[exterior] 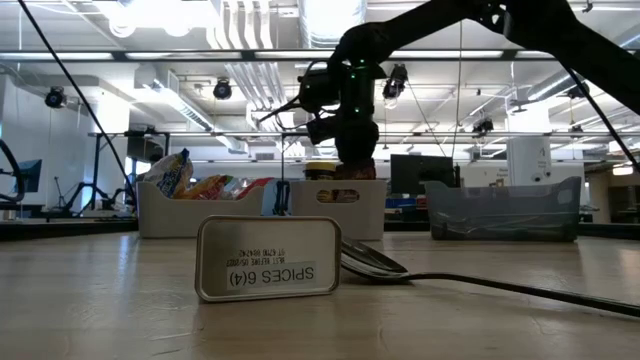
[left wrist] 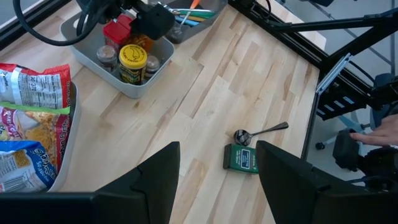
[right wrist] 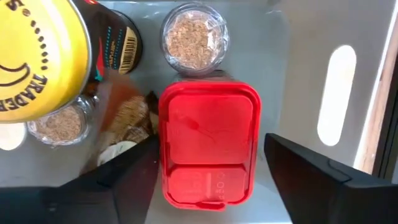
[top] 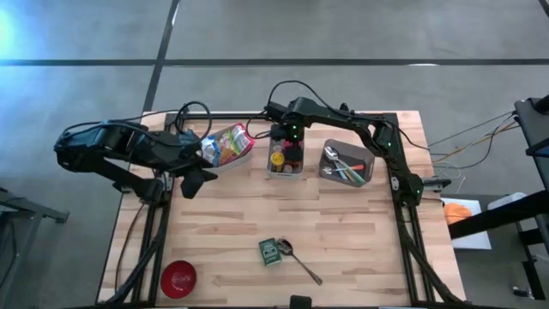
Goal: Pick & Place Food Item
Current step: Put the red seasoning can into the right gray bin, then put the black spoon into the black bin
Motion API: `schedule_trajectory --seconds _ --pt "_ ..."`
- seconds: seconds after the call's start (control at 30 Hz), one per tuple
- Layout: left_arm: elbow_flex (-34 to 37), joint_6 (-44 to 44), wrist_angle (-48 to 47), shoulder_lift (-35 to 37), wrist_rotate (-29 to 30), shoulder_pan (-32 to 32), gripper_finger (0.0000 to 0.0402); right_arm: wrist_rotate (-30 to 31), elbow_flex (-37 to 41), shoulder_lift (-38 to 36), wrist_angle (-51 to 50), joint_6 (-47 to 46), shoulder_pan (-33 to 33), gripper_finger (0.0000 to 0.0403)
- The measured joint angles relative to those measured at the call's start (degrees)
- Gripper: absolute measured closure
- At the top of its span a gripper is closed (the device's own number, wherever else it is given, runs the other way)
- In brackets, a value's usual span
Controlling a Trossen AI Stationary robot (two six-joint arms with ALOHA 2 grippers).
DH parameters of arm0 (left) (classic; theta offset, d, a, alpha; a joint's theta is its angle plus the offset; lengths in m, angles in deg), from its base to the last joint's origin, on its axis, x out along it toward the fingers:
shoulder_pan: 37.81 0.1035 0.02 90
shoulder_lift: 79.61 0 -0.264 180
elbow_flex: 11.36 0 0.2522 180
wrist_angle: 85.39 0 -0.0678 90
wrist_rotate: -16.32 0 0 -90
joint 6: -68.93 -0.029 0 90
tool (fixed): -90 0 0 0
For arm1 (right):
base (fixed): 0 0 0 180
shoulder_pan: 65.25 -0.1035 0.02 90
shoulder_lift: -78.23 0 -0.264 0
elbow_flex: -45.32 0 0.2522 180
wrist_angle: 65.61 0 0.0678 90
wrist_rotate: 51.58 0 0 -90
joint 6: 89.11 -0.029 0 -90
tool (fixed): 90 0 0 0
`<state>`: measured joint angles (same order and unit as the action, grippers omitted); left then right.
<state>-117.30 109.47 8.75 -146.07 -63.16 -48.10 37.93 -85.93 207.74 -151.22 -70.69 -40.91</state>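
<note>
A red-lidded container (right wrist: 208, 146) stands in the middle white bin (top: 285, 172) among small spice jars and a yellow-lidded jar (right wrist: 31, 56). My right gripper (right wrist: 211, 177) points straight down over that bin. It is open, with one finger on each side of the red lid and a little room showing at the lid's side. My left gripper (left wrist: 217, 180) hangs open and empty above the table, beside the bin of snack bags (top: 227, 146).
A grey bin of utensils (top: 346, 163) stands to the right of the middle bin. Toward the near edge lie a green spice tin (top: 270, 251), a spoon (top: 300, 262) and a red bowl (top: 179, 277). A person's hand (left wrist: 385, 130) shows beyond the table's side.
</note>
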Motion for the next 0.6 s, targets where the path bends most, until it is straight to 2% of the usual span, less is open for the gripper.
schedule_trajectory --seconds 0.2,0.6 --pt "0.0 0.69 -0.42 0.0 -0.04 0.0 0.019 0.68 0.0 0.0 -0.48 -1.56 -0.13 0.0072" --pt "4.15 4.43 -0.93 -0.07 -1.17 -0.02 0.019 4.96 -3.18 -4.34 -3.0 -6.19 -0.13 0.0067"
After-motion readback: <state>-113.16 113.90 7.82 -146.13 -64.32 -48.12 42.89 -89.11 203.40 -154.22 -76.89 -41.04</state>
